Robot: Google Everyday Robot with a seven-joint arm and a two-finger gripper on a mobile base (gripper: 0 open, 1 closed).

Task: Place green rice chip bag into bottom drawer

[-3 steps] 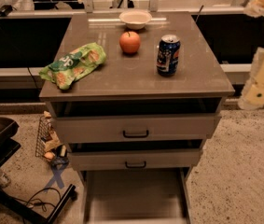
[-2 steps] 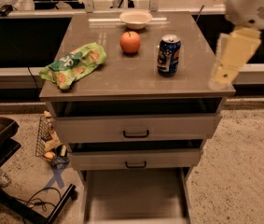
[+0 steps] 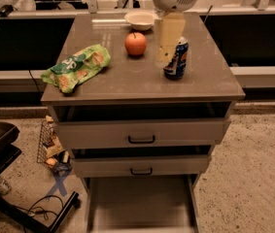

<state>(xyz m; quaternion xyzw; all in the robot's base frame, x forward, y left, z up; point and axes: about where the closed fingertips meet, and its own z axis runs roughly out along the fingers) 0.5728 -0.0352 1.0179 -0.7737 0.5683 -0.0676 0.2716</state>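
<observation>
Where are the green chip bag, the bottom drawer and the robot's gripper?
green rice chip bag (image 3: 77, 67): camera view, middle of the bag.
bottom drawer (image 3: 139, 203): camera view, bare floor.
gripper (image 3: 165, 56): camera view, lower tip, before the soda can (image 3: 180, 62).

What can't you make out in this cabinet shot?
Camera view:
- Gripper, over the tabletop: blurred outline.
- Soda can: left side behind the gripper.
- Bottom drawer: front cut off by the lower edge.
- Green rice chip bag: lettering too small.
</observation>
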